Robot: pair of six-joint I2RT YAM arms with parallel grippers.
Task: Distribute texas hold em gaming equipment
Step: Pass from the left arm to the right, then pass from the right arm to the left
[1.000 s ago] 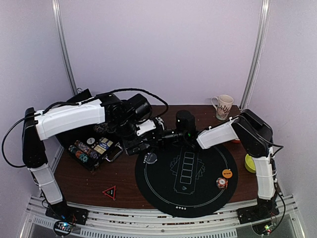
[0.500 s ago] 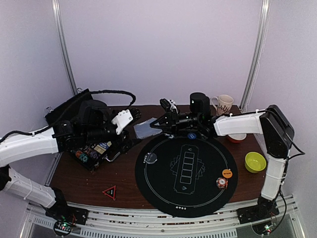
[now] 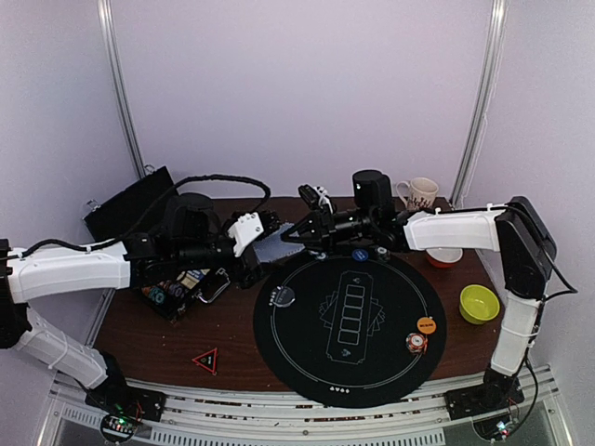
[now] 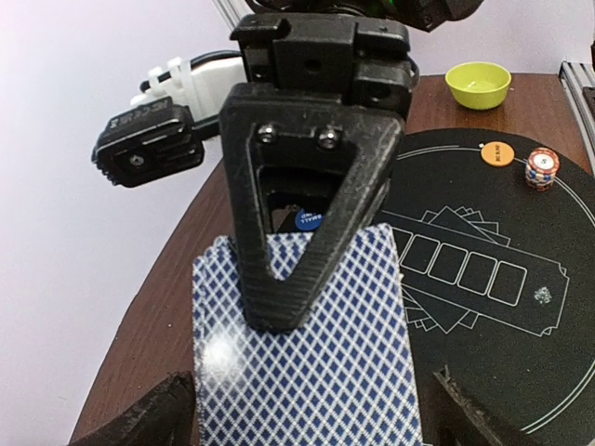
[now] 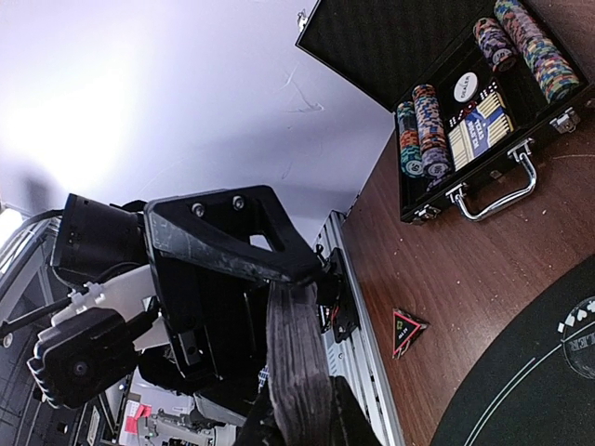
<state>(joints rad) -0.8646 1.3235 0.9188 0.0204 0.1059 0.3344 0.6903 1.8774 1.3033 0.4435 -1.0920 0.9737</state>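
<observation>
A deck of blue diamond-backed playing cards (image 3: pixel 275 244) hangs above the table's back left, and my right gripper (image 3: pixel 288 238) is shut on it. In the left wrist view the deck (image 4: pixel 302 353) lies under the right gripper's black triangular finger (image 4: pixel 297 186). My left gripper (image 4: pixel 311 418) is open, its tips flanking the deck's two long sides. From the right wrist, the deck (image 5: pixel 297 344) shows edge-on in my right gripper (image 5: pixel 307 409). On the black round mat (image 3: pixel 307 358) sit a chip stack (image 3: pixel 416 342) and an orange button (image 3: pixel 426 325), a clear button (image 3: pixel 282 296) and a blue button (image 3: pixel 360 254).
An open black case (image 3: pixel 177 279) with chip rows and cards lies at the left, its handle facing the mat. A red triangle (image 3: pixel 205 359) rests near the front edge. A green bowl (image 3: pixel 479 304), an orange bowl (image 3: pixel 444 257) and a mug (image 3: pixel 418 198) stand at the right.
The right arm has moved back and slightly right. The left arm dropped from its raised pose, then slid right until its jaws straddle the deck.
</observation>
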